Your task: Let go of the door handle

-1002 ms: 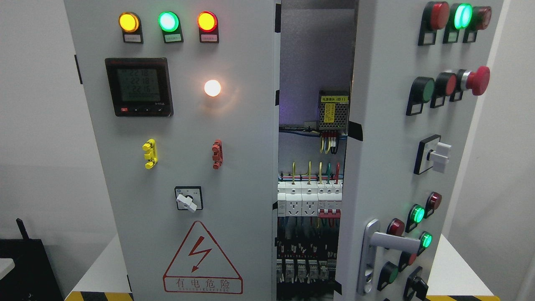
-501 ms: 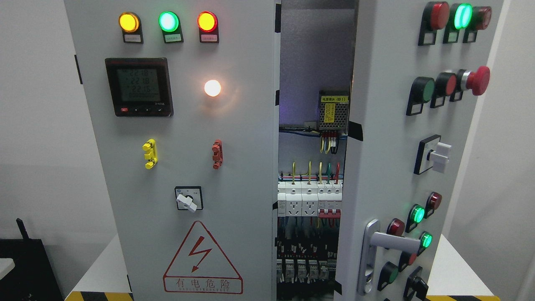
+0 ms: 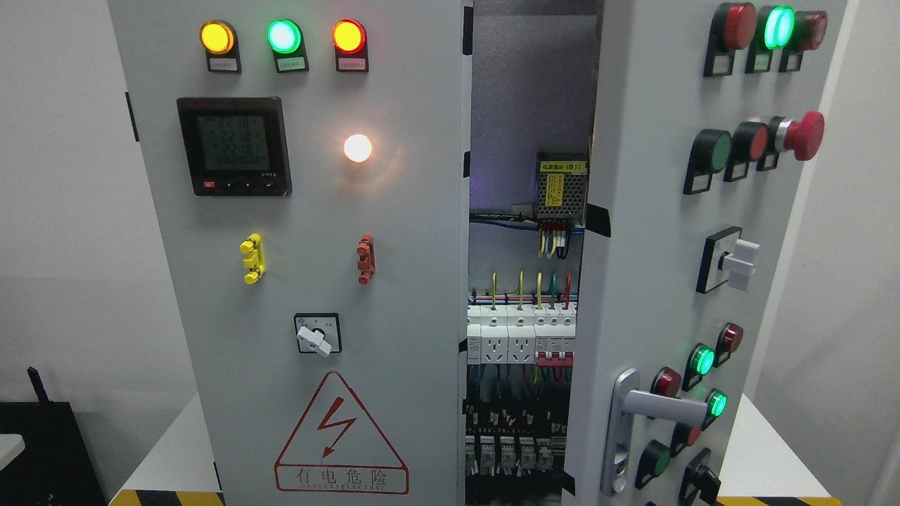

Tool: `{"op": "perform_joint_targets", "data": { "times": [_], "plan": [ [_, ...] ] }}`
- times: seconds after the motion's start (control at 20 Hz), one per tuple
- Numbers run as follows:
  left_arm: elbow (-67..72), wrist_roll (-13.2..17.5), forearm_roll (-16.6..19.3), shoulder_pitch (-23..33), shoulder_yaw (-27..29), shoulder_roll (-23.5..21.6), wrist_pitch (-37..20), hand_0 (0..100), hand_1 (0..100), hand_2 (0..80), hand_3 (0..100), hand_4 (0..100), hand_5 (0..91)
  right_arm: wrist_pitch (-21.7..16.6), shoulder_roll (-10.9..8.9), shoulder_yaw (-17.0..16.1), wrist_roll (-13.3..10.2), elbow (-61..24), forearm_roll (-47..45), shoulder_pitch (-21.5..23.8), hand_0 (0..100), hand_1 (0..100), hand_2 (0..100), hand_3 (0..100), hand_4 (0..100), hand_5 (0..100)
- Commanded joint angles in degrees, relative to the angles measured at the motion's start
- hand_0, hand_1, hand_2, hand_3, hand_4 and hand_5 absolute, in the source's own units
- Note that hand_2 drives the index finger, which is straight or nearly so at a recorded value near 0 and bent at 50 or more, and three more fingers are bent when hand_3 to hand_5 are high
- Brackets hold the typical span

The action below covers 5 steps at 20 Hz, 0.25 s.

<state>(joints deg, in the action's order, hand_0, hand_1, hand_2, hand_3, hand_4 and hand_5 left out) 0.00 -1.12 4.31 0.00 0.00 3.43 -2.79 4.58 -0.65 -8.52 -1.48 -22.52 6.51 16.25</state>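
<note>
At the far left a dark box (image 3: pixel 42 450) sits low beside the table (image 3: pixel 176 450). Next comes the cabinet's closed left door (image 3: pixel 408 295), carrying three lit lamps (image 3: pixel 283 36) in amber, green and red, a meter display (image 3: pixel 233 146), a glowing white lamp (image 3: pixel 357 147), a rotary switch (image 3: pixel 317 333) and a red warning triangle (image 3: pixel 340 436).

Right of it the cabinet interior (image 3: pixel 524 337) stands exposed, with a power supply (image 3: pixel 561 185), coloured wires and rows of breakers (image 3: pixel 520 330).

Further right the right door (image 3: pixel 633 267) is swung open toward the camera. The door handle (image 3: pixel 664 406), a silver lever on a long backplate, sits low on this door near the bottom edge, level and with nothing touching it. Around it are red and green buttons; higher up are a white selector (image 3: pixel 738 263) and a red mushroom stop (image 3: pixel 805 135).

Neither robot hand appears in the head view, so whether the fingers are spread, pressed together or pinching anything cannot be told, and the handle's place relative to the fingers cannot be given.

The bare handle suggests the release is probably complete. To finish it well, the arm should stay clear of the door edge and the protruding buttons beside the lever, so the open door is not nudged and no control is pressed.
</note>
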Motion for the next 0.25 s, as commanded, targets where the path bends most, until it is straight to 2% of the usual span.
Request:
{"op": "perform_joint_targets", "data": {
  "times": [0.0,0.2],
  "plan": [
    [0.53,-0.02,0.0,-0.18,0.09,0.0,-0.03,12,39,0.0,0,0,0.0,-0.1,0.12,0.09,-0.02,4.23,-0.1,-1.13,41,20,0,0,0,0],
    [0.53,-0.02,0.0,-0.18,0.09,0.0,-0.03,12,39,0.0,0,0,0.0,-0.27,0.12,0.09,-0.1,4.85,-0.53,-1.49,41,20,0,0,0,0]
  ]
}}
